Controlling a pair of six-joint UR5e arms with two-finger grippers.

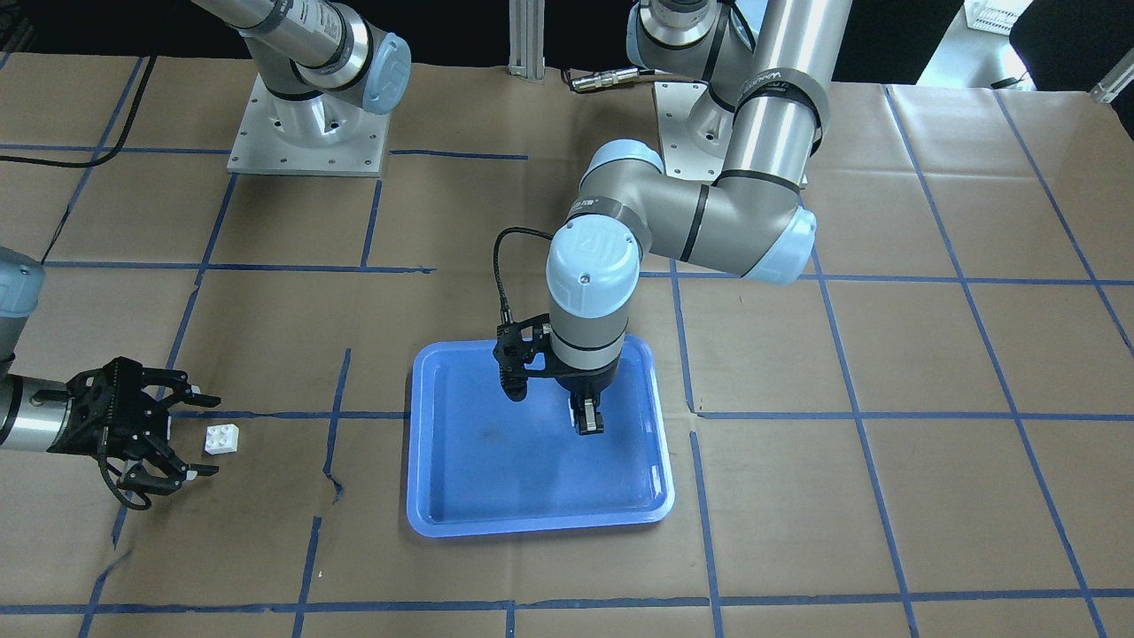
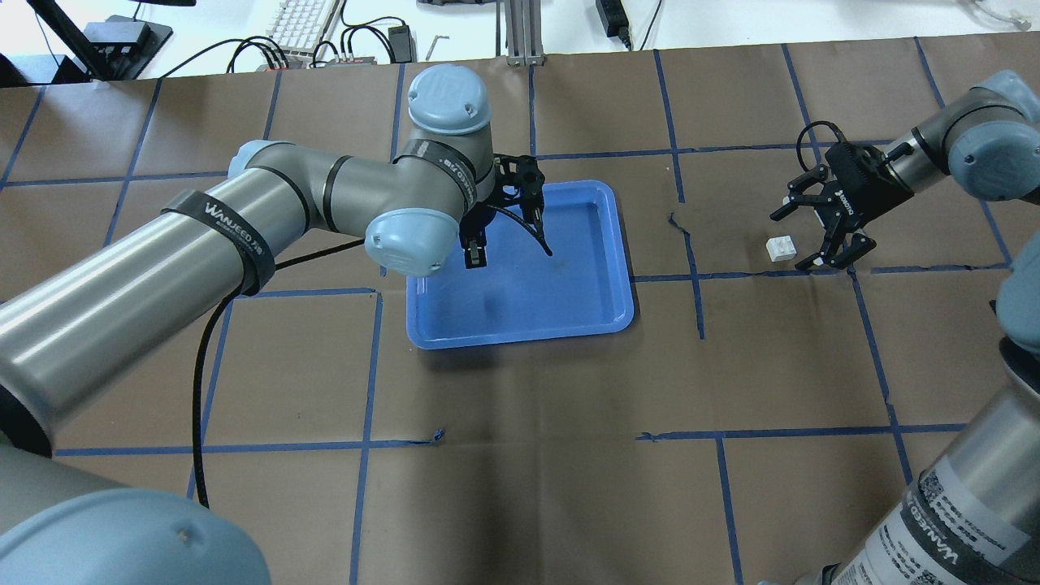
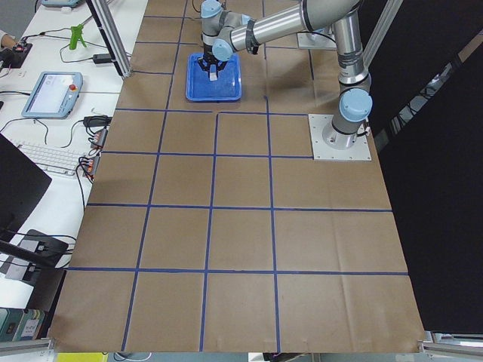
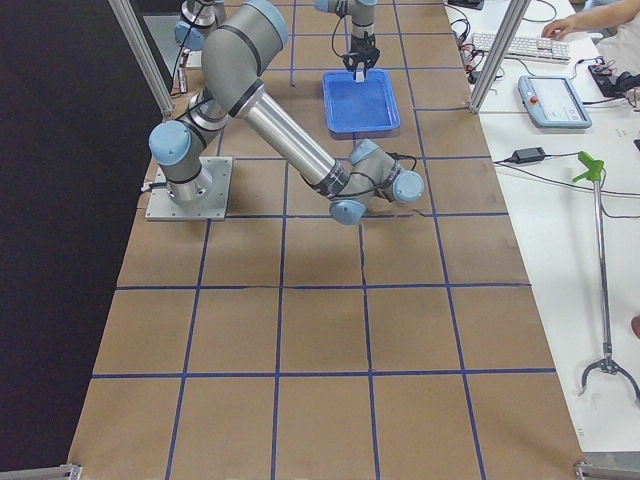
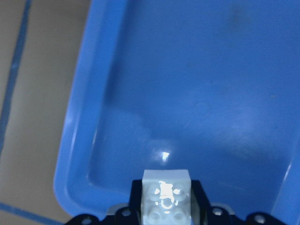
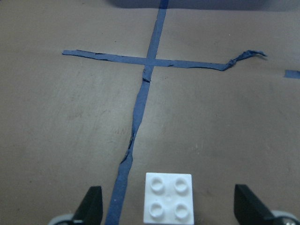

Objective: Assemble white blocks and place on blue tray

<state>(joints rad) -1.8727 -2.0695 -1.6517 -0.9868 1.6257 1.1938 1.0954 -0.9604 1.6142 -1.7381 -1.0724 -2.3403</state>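
One white block (image 1: 222, 439) lies studs up on the brown paper, left of the blue tray (image 1: 496, 470) in the front view. My right gripper (image 1: 206, 436) is open and low, with this block (image 6: 168, 204) between its fingertips (image 6: 91, 208) and not touching them. It also shows in the overhead view (image 2: 782, 247). My left gripper (image 1: 586, 418) hangs over the blue tray (image 2: 561, 296) and is shut on the second white block (image 5: 166, 199), held well above the tray floor (image 5: 211, 70).
The table is covered in brown paper with a blue tape grid (image 2: 699, 276); some tape is torn beside the loose block (image 6: 136, 122). The arm bases (image 1: 306, 133) stand at the robot's side. Monitors, keyboard and cables lie beyond the table edge (image 3: 53, 151).
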